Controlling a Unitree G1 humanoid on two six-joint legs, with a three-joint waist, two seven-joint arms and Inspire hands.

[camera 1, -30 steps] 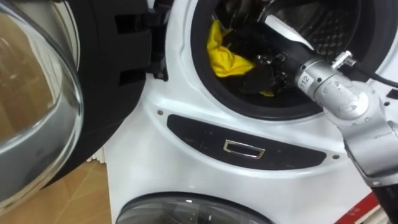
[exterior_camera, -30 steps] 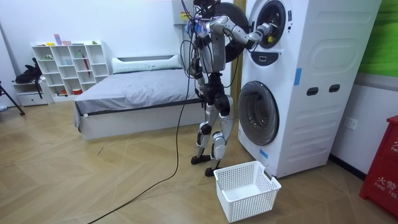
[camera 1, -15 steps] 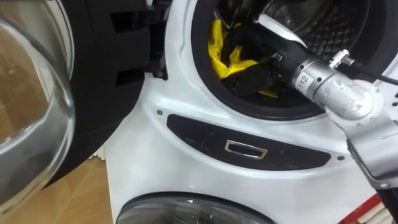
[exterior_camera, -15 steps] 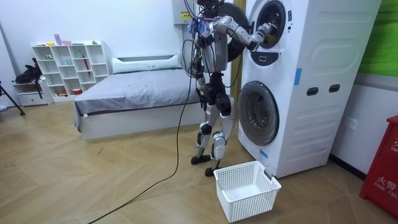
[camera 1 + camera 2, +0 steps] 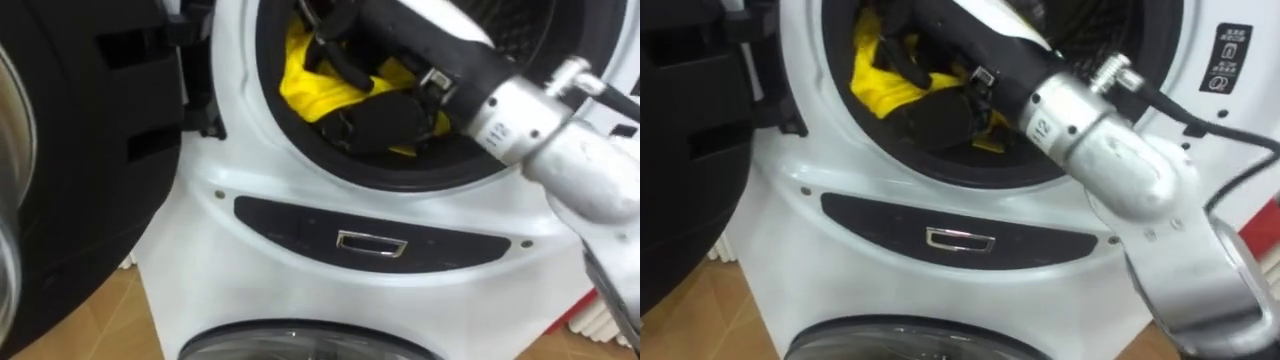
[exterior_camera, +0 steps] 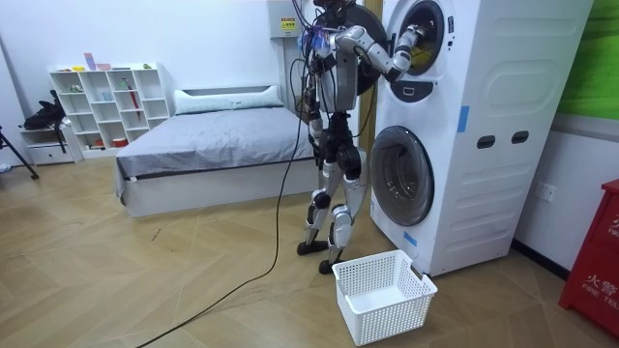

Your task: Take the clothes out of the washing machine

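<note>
A yellow cloth lies at the front left of the upper washing machine's drum. My right arm reaches in from the lower right. My right hand, black, grips the cloth inside the opening, with dark fingers curled over the yellow folds. In the right eye view the same hand grips the yellow cloth. In the room view I stand upright before the stacked machines, right arm raised into the upper drum.
The upper machine's dark door stands swung open at my left. A dark panel with a chrome handle lies below the opening, and the lower machine's door under that. A white basket stands on the floor by my feet.
My right arm has pushed deeper into the drum and the hand has closed on the yellow cloth. The eye view has shifted closer to the opening.
</note>
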